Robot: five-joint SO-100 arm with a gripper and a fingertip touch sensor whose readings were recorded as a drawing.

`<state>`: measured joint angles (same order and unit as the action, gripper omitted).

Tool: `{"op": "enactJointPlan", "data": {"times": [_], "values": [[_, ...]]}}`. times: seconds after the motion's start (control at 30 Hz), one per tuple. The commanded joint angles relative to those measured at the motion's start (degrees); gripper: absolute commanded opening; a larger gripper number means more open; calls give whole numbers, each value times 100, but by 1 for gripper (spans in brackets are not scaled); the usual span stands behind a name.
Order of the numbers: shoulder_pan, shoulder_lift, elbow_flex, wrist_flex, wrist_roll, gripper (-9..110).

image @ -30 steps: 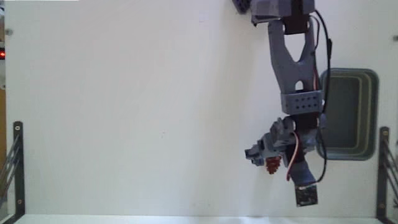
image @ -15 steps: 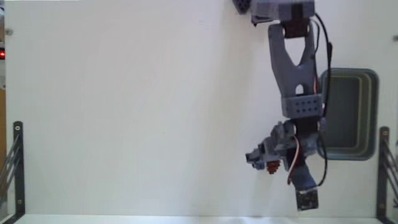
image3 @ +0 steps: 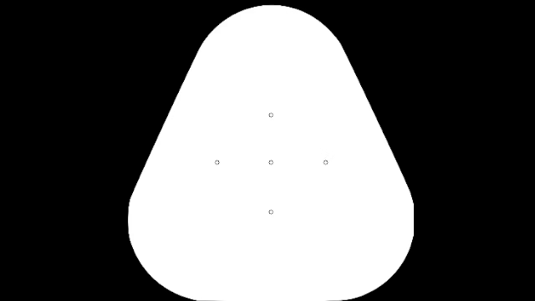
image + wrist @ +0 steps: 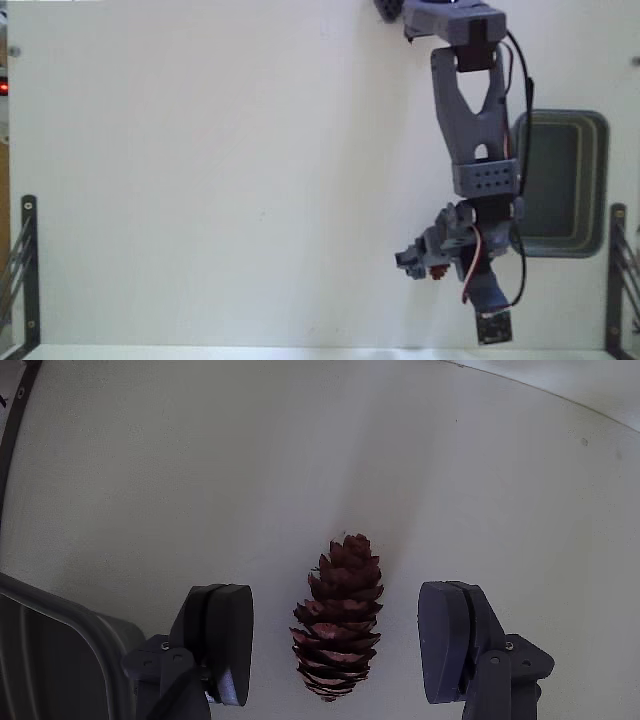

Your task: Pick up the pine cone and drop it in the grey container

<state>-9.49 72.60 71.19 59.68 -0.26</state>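
The pine cone, reddish-brown and scaly, lies lengthwise on the white table. In the wrist view it sits between the two fingers of my gripper, which stands open with a clear gap on each side of the cone. The fixed view shows my gripper lowered over the pine cone, with only a small red part of it visible. The grey container stands to the right of the arm in that view, apart from the gripper. Its rim appears to show at the wrist view's lower left.
Black metal brackets stand at the table's left edge and right edge in the fixed view. The arm's base is at the top. A wide bare stretch of the white table lies to the left of the arm.
The arm has reached slightly further toward the bottom of the fixed view. The cone is now more covered by the gripper.
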Motion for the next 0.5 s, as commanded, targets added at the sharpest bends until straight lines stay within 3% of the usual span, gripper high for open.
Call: {"op": "enactJointPlan", "data": {"times": [0.0,0.47], "values": [[-92,226,-233,72,26,110],[-92,230,-182,25,26,110]]}}
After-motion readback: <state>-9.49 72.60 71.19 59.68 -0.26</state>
